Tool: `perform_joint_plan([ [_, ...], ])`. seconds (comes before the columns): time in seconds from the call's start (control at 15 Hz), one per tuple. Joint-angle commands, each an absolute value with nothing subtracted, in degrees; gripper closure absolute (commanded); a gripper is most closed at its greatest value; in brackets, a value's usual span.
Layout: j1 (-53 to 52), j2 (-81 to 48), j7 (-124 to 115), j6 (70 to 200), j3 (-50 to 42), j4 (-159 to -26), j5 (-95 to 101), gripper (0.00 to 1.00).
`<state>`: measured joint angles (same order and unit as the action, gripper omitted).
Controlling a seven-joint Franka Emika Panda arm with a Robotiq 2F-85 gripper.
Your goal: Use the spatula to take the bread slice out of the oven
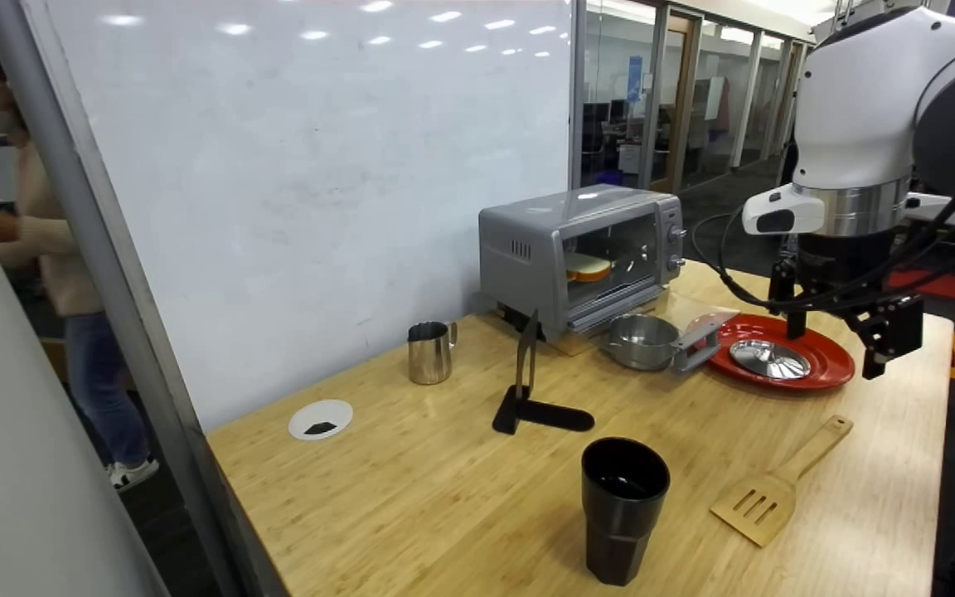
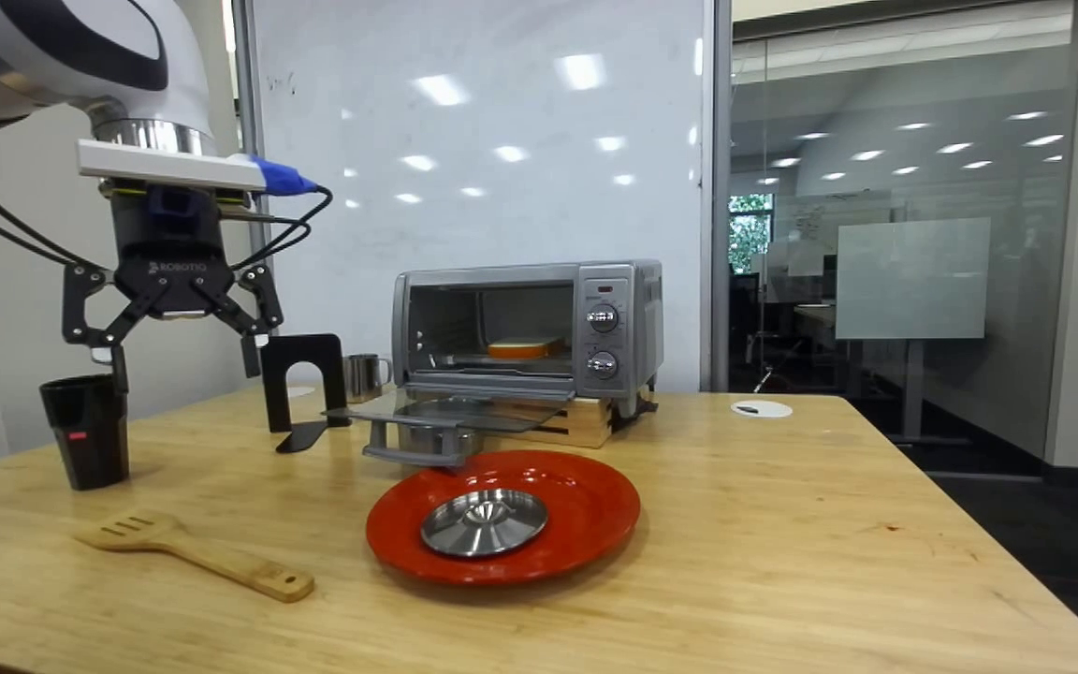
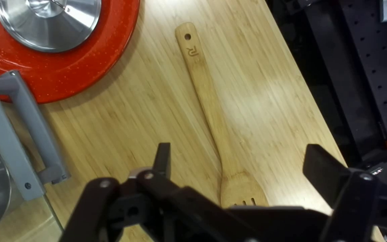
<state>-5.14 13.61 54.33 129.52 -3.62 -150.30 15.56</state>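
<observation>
The wooden spatula (image 1: 776,491) lies flat on the table; its slotted blade points away from the red plate in the wrist view, where the handle (image 3: 207,90) shows in full and my gripper's body hides the blade's end. My gripper (image 2: 185,363) hangs above the table with its fingers wide apart and nothing between them. From the wrist, the spatula's neck appears between the two fingertips (image 3: 162,158), well below them. Inside the silver-grey oven (image 2: 492,277), whose glass door is lowered, rests the bread slice (image 2: 525,349), also visible in an exterior view as a pale slice (image 1: 587,267).
A red plate (image 2: 595,524) carries a metal lid (image 2: 485,522). The lowered oven door's handle (image 2: 417,458) juts toward the plate, above a metal bowl (image 1: 642,342). A black cup (image 1: 622,514), a black bookend (image 1: 556,414) and a steel pitcher (image 1: 429,354) stand upright on the table.
</observation>
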Motion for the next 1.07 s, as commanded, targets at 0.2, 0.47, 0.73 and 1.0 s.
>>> perform_joint_plan([
  [0.2, -3.5, 12.9, 60.1, 134.5, -4.9, -153.6, 15.7, 0.0],
  [0.47, -1.0, 11.9, 64.3, 139.4, -7.4, -156.0, 16.3, 0.0],
  [0.73, 2.1, 11.1, 66.5, 145.5, -9.5, -158.5, 17.1, 0.0],
  [1.0, 4.1, 8.8, 68.9, 150.1, -10.7, -159.0, 18.2, 0.0],
])
